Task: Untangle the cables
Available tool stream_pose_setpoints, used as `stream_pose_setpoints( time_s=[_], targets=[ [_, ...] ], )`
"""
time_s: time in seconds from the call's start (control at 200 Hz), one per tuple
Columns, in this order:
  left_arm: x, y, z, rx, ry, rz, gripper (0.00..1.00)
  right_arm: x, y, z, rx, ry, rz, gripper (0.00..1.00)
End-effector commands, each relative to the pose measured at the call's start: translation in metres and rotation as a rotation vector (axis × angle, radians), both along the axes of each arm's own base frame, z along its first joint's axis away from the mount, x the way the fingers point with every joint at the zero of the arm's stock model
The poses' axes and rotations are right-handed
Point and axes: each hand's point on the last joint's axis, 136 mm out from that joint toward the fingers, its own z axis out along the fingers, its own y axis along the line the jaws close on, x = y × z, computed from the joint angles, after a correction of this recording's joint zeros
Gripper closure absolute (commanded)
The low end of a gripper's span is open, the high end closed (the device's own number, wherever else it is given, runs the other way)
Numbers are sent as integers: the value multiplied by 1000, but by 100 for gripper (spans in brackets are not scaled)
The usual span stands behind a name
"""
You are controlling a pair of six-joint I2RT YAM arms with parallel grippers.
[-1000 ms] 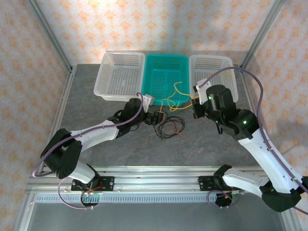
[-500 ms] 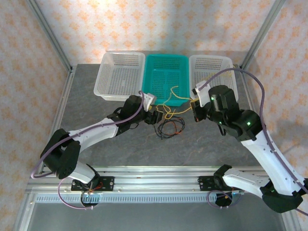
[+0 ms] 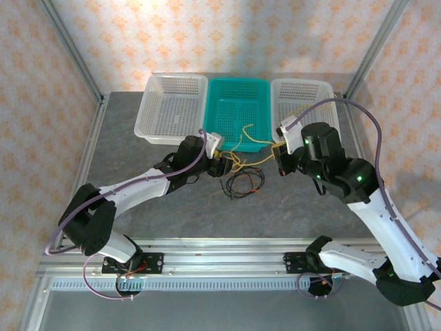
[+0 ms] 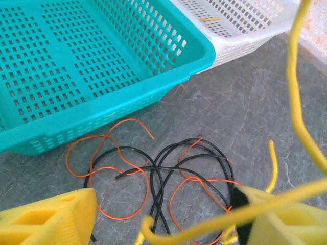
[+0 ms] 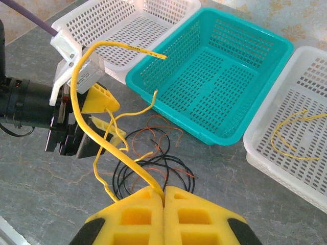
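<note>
Table [image 5: 30, 168] — wrist view: right pincer [image 5: 164, 190] clamps yellow cable [image 5: 75, 92].

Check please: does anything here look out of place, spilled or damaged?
Nothing looks spilled or damaged. The black and orange cables lie tangled on the table before the teal basket; the right claw, shut, holds one yellow cable up in the air above them.

On your grey bench [image 3: 124, 148] stand a left white basket [image 3: 172, 110], a teal basket [image 3: 238, 103] and a right white basket [image 3: 303, 93], side by side. Patterned walls [image 3: 220, 34] rise behind them.
</note>
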Motion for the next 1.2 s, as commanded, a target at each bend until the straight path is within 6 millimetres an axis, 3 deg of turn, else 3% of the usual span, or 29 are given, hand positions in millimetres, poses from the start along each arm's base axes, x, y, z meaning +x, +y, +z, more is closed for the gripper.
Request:
stream_pose_setpoints(
  time_s=[0.0, 0.315, 0.481, 0.756, 0.921, 1.111, 1.196],
  targets=[
    [16, -4, 15, -30, -45, 26, 37, -7, -4, 18, 32, -37, 9, 100],
    [22, 3, 17, -27, -59, 84, 78, -6, -15, 23, 35, -70, -43, 100],
    [34, 24, 16, 4, -71, 211, 100, -4, -20, 26, 24, -88, -71, 100],
    [46, 77, 14, -33, -53, 426, 100, 1, -29, 25, 2, -106, -125, 100],
    [52, 122, 5, -43, -12, 582, 100, 3, -36, 25, -13, -125, -157, 100],
    [51, 172, 14, -73, 3, 764, 100, 5, -38, 27, -11, -142, -174, 100],
    [48, 185, 24, -100, -16, 794, 100, 11, -46, 29, -15, -165, -233, 100]
  ],
)
